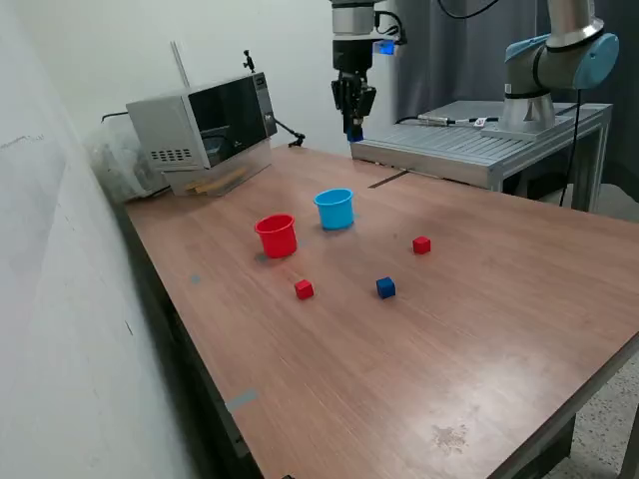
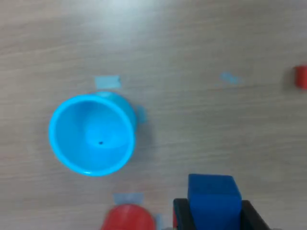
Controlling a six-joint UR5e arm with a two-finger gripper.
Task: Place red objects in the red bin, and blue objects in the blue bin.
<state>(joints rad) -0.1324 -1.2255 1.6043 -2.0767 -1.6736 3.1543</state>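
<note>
The tool (image 2: 213, 213), clamped on a small dark blue cube (image 2: 213, 195), hangs high, offset beside the round light blue plastic cup (image 2: 91, 135).

The gripper (image 1: 353, 128) hangs high above the far side of the wooden table (image 1: 479, 329). It looks like it holds a small blue cube (image 1: 354, 135) at its tip, but that part is tiny and hard to see. Below it, the light blue cup (image 1: 335, 209) and the red cup (image 1: 277, 237) stand upright, near each other. One red cube (image 1: 304, 289), another red cube (image 1: 421, 244) and a dark blue cube (image 1: 385, 287) lie apart on the table. A microwave (image 1: 205, 128) sits in the far corner.
</note>
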